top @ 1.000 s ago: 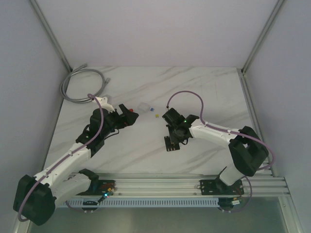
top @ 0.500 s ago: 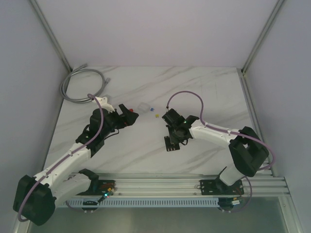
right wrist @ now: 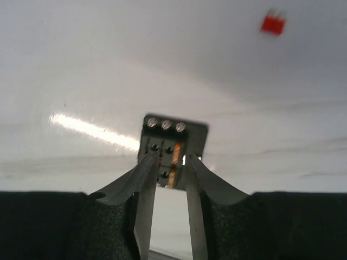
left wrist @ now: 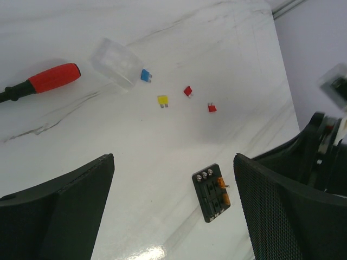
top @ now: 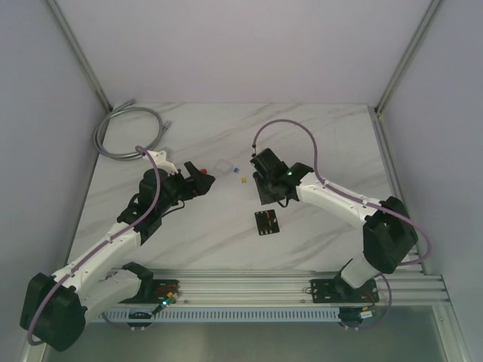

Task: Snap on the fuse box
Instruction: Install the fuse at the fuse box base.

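Overhead, the right gripper (top: pixel 269 194) has drawn back from the small flat black square plastic fuse box (top: pixel 265 222), which now lies alone on the white marble table (top: pixel 204 241). From the left wrist, the left gripper (left wrist: pixel 173 160) gapes empty to the left of the uncovered box. From the right wrist, the fingers stand narrowly parted and hold nothing, so the snapping likely remains to be done.

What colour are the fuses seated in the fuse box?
Orange, clearest on the fuse box in the left wrist view.

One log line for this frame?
left gripper open, empty | right gripper narrowly open, empty, off fuse box | fuse box flat on table
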